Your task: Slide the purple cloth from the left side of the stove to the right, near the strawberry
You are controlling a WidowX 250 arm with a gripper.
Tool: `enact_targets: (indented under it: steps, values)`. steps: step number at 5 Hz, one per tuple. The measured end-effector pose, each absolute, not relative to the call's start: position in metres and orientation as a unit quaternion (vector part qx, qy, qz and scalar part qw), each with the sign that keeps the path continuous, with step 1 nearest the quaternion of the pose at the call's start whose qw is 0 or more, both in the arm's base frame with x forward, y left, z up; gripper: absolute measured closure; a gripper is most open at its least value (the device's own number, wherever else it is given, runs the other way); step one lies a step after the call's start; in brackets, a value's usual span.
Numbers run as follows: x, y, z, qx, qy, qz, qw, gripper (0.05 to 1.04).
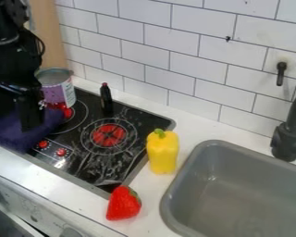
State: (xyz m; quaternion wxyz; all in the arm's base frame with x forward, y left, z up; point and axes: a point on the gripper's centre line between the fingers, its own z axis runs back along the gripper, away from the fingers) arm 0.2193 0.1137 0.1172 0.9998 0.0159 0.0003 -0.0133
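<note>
The black gripper (15, 119) hangs low at the left, over a dark purple cloth (50, 121) lying across the stove's left part. Its fingers are apart and open, with cloth showing between and below them; whether they touch it I cannot tell. Just behind and right of the gripper stands an open metal can (59, 90) with a purple label. A small dark bottle (107, 99) with a red cap is upright on the stove's back part. On the counter between stove and sink, a yellow pepper (163, 152) stands upright, and a red strawberry (123, 203) lies nearer the front.
The black stove top (107, 159) has red burner markings and a raised edge. A grey sink (237, 199) takes up the right front, with a dark faucet (287, 139) at its back. White tiled wall (175, 60) bounds the counter behind; stove knobs line the front left.
</note>
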Motion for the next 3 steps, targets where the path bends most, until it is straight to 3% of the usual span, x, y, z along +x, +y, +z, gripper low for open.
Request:
enact_targets:
  steps: [1,3]
  values:
    - [0.218,0.113,0.112,0.010,0.010,-0.012,1.000,0.083]
    - [0.254,0.162,0.093,-0.025,0.023,0.006,0.999,0.083]
